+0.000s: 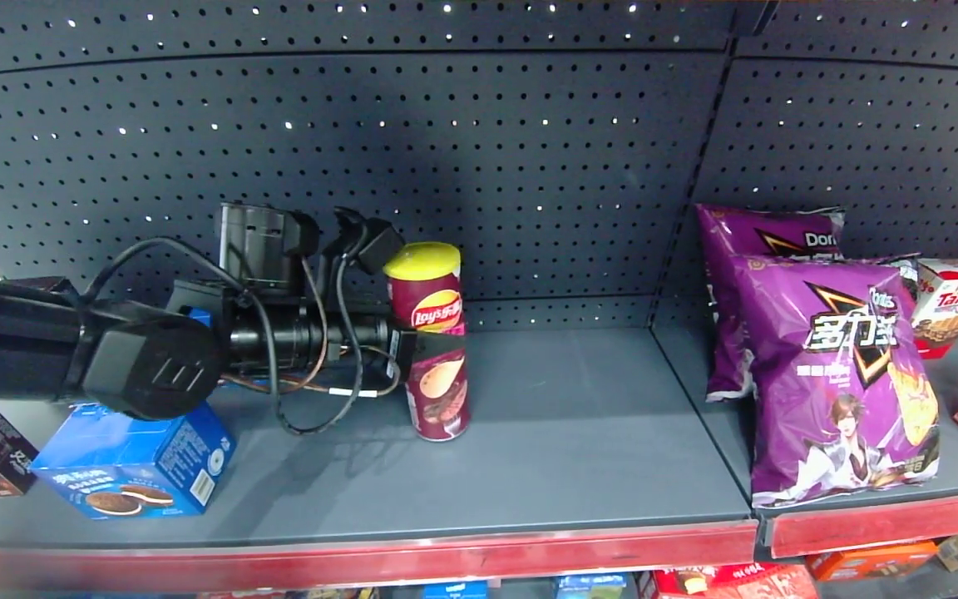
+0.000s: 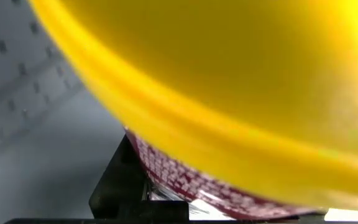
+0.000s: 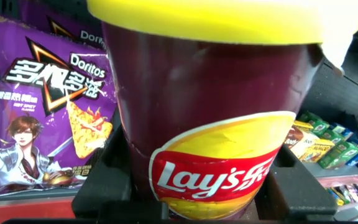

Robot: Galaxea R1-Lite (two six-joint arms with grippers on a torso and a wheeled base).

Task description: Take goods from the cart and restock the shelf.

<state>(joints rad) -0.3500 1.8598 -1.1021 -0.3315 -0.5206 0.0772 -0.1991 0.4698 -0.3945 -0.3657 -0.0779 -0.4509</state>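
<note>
Moving a can already on the shelf forward looks to be the step in hand: the left end effector (image 1: 409,343) is held out over the shelf (image 1: 579,433) from the robot's left side, pinching a tall chips can (image 1: 439,391) around its middle. The can is upright, with its yellow lid (image 1: 422,259) on top and its base at or just above the shelf board; I cannot tell which. It is in the open stretch of the shelf, near the pegboard (image 1: 529,166) behind it, with a blue biscuit box (image 1: 134,466) well apart on one side and the purple crisp bags (image 1: 828,374) well apart on the other. The right end effector (image 3: 197,186) is clamped on a second chips can (image 3: 210,112), its dark fingers pressed to either side of the body. By my reading, restocking is under way rather than done. The next move calls for keeping the left fingers shut on the first can and bringing it level toward the shelf's front edge so the tall can is not tipped. After that, the second can would need a spot beside it
</note>
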